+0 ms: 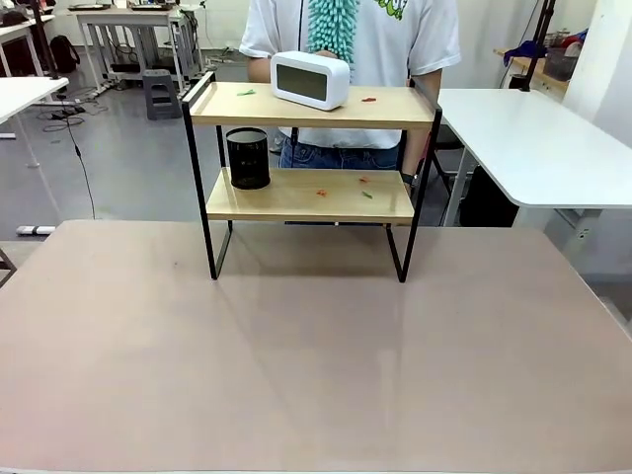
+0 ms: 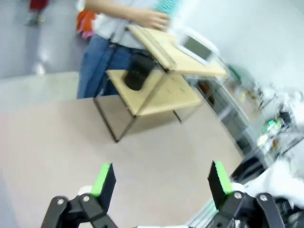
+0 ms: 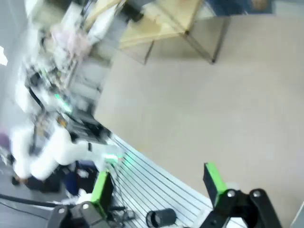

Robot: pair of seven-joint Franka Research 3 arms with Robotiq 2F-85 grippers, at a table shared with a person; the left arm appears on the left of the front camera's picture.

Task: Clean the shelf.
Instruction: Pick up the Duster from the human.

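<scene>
The shelf [image 1: 306, 196] stands at the table's far middle, two light wooden boards in a thin black frame. On its top board sits a white clock [image 1: 310, 79]; on the lower board a black mesh cup [image 1: 248, 158]. Small coloured scraps [image 1: 366, 194] lie on both boards. A person stands behind it holding a teal duster [image 1: 333, 25]. My left gripper [image 2: 161, 180] is open above the table, with the shelf [image 2: 166, 90] some way ahead of it. My right gripper [image 3: 159, 183] is open over the table's edge, the shelf [image 3: 156, 26] far off.
The beige table [image 1: 316, 365] spreads in front of the shelf. A white table [image 1: 533, 138] stands at the right, another white table [image 1: 25, 94] at the left. The person's hand [image 2: 154, 19] holds the duster above the top board.
</scene>
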